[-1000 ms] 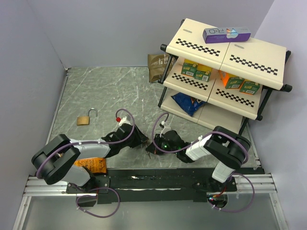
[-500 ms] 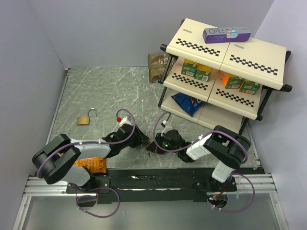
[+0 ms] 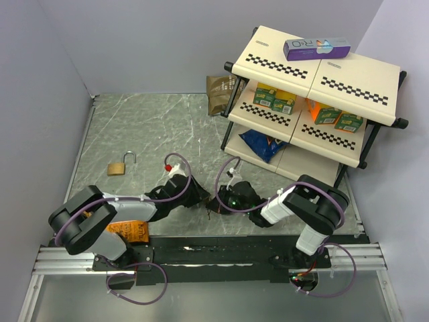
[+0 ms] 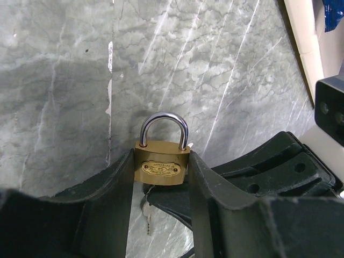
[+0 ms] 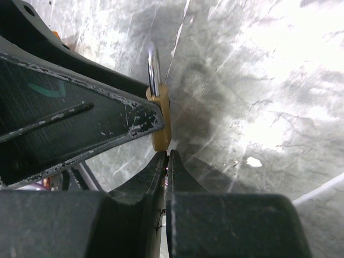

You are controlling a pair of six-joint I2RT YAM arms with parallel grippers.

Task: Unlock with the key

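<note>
Key meets lock: my left end effector [image 4: 161, 161] clamps the brass padlock [image 4: 161, 167], shackle [image 4: 164, 126] shut, over the worktop [image 4: 64, 80]. My right end effector [image 5: 167, 161] pinches the key [image 4: 146, 207] at its near base. Next, I judge: seat fully, then twist.

The left arm is on the move! Its pincer [image 3: 203, 200], with the brass padlock [image 4: 161, 166] clamped between its fingers, has edged slightly sideways over the bench [image 3: 134, 127] along with the right pincer [image 3: 214, 204]. The two tips were already close together a second ago, and they still are. Behind the left pincer the arm has followed. The red-capped cable loop [image 3: 167, 164] has drifted the same way, and the big elbow joint [image 3: 80, 218] has swung in a little from the wall side.
</note>
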